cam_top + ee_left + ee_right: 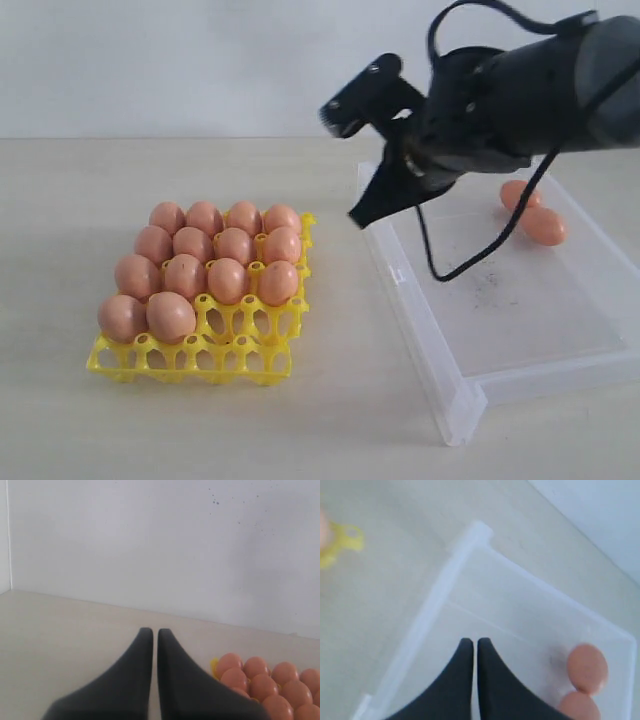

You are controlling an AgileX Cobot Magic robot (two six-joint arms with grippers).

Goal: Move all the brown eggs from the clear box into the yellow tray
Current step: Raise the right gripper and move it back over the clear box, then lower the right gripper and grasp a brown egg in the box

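My right tool (360, 215) hangs pinched narrow and empty above the 9 o'clock side of the clear box (440, 390). Two brown eggs (545, 225) lie touching near the box's 1 o'clock corner. Fourteen more fill the yellow tray (190, 365) on the bench (340, 420), at 9 o'clock from the box, with bare cups at the tray's 5 o'clock corner. My left tool (151, 631), fingers likewise nearly together, holds nothing near the tray.
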